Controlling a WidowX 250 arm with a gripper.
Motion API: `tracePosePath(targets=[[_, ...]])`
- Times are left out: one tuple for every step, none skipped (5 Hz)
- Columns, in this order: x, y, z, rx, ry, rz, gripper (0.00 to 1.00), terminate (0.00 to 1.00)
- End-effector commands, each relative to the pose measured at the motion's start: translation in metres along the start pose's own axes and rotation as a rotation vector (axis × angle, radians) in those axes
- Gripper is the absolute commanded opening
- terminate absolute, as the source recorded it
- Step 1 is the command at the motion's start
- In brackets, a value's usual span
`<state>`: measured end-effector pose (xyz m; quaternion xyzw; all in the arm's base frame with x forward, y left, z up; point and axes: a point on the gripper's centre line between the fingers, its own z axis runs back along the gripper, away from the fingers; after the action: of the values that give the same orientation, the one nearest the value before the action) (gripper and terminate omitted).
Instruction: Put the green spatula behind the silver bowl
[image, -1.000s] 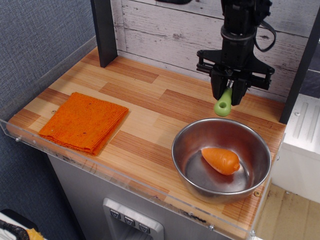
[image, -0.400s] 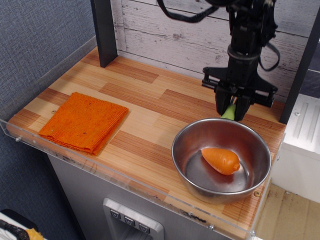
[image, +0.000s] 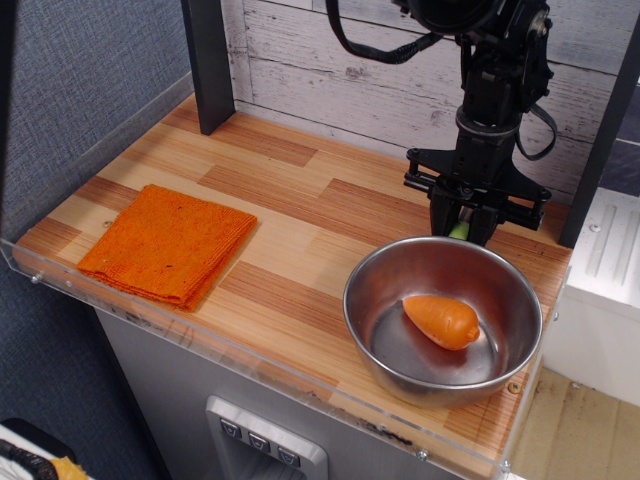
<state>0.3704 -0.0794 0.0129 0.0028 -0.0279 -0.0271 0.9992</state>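
The silver bowl (image: 443, 317) stands at the front right of the wooden table, with an orange toy carrot (image: 441, 320) lying inside it. My gripper (image: 461, 229) hangs straight down just behind the bowl's far rim, shut on the green spatula (image: 459, 230). Only a small light-green strip of the handle shows between the black fingers (image: 441, 212); the rest, including the grey blade, is hidden by the gripper and the bowl's rim.
A folded orange cloth (image: 168, 243) lies at the front left. A black post (image: 208, 62) stands at the back left and a white plank wall (image: 330, 70) closes the back. A clear acrylic lip (image: 250, 352) edges the table's front.
The gripper has moved down and slightly right with the spatula, from above the table to low behind the bowl's far rim. Less of the green handle shows now.
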Motion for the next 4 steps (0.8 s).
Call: tracePosePath(targets=[[0.006,-0.001,0.020,-0.002,-0.068,-0.008,1.00,0.00],[0.005,0.003,0.028,-0.011,-0.106,0.004,1.00,0.00],[0.003,0.008,0.041,-0.020,-0.192,0.047,1.00,0.00],[-0.001,0.012,0.058,-0.046,-0.280,0.098,1.00,0.00]])
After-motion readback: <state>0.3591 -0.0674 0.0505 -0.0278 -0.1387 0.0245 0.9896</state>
